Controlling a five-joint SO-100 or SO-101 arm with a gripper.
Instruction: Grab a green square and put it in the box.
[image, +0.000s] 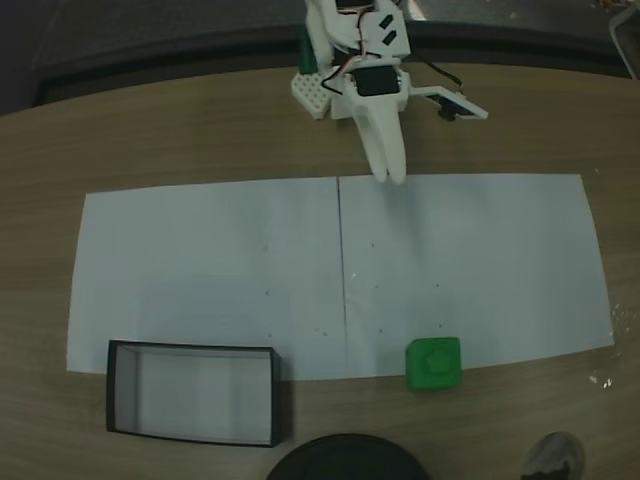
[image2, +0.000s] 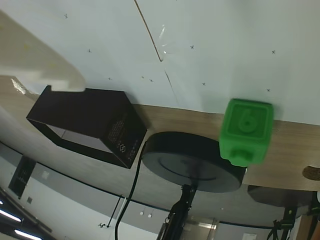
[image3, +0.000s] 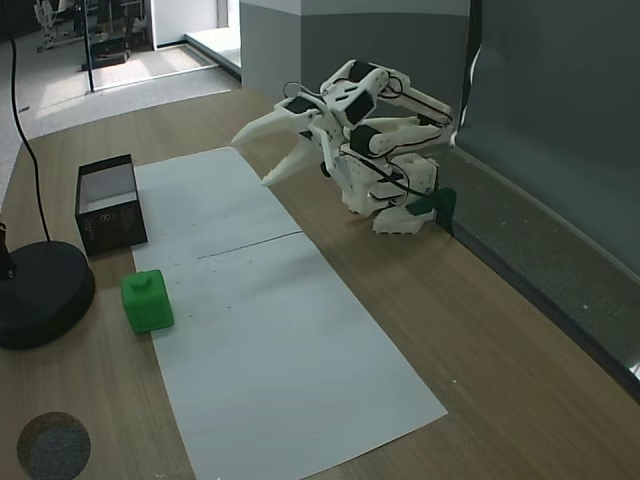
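Note:
The green square (image: 433, 362) sits on the near edge of the white paper, right of centre in a fixed view; it also shows as the green square (image3: 147, 301) and the green square (image2: 246, 130). The box (image: 118, 390), black-walled with a pale floor, lies on the wood at the near left, also seen as the box (image3: 112, 228) and the box (image2: 95, 125). My gripper (image3: 252, 160) hovers open and holding nothing over the paper's far edge, well away from both. From above, the gripper (image: 388, 172) points down at the paper. One white finger (image2: 45, 67) shows in the wrist view.
Two white paper sheets (image: 220, 270) cover the middle of the wooden table. A round black disc (image: 345, 460) with a cable stands between the box and the square at the near edge. A small grey round patch (image: 555, 455) lies near the corner.

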